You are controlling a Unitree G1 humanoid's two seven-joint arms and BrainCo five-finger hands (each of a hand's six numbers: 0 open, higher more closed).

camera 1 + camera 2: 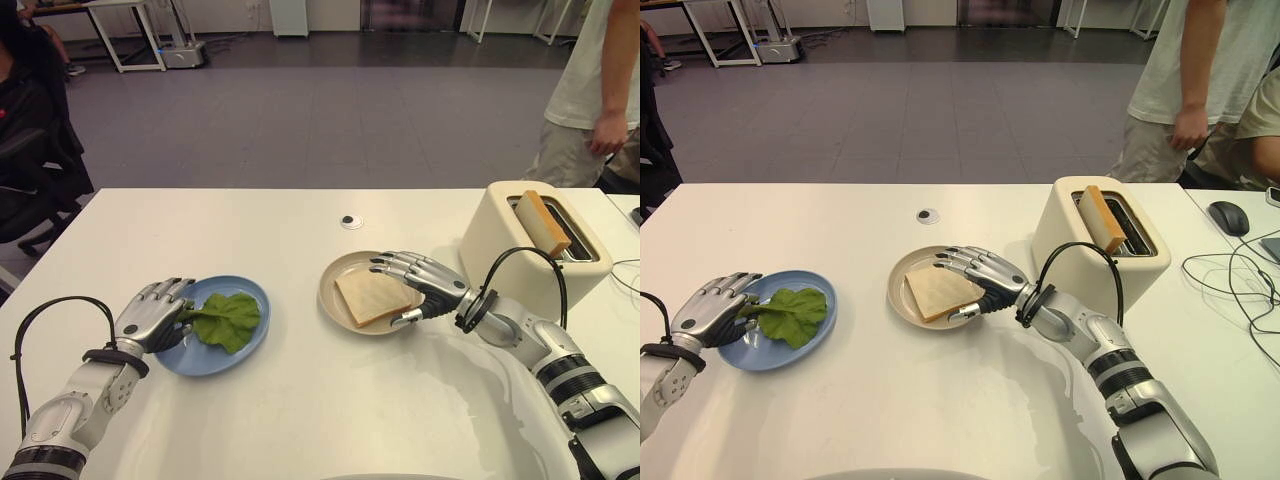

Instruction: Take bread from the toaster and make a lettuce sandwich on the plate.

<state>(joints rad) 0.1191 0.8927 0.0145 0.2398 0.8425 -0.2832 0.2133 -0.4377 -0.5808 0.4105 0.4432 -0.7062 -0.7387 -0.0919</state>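
Left eye view: bread slice (pixel 370 298) lay flat on the beige plate (pixel 330 277), so the base layer looked done. Right hand (pixel 425 280) sat over the slice's toaster-side edge. Its fingers were spread and only lightly bent across the top, with the thumb at the near edge. It read as a loose, unclamped hand carrying nothing, since the plate bore the slice's weight.

Left hand (pixel 150 315) was at the near-left rim of the blue plate (pixel 205 362). Its fingers were open with the thumb below, near the stem end of the lettuce (pixel 228 318). Grabbing the stem makes sense, as it's the stiffest part and the leaf blade would tear or fold. The leaf lay on the blue plate, not lifted.

The two plates sat side by side on the table (pixel 300 420), apart, which would make the lettuce transfer short. The toaster (pixel 500 240) stood just right of the beige plate, within the right arm's reach. A second slice (pixel 543 222) stood up out of its slot, tilted, with its top exposed for a pinch.

My read was roughly mid-task, with the lettuce going on next and then the top slice. One risk was the right hand blocking the drop zone over the bread.
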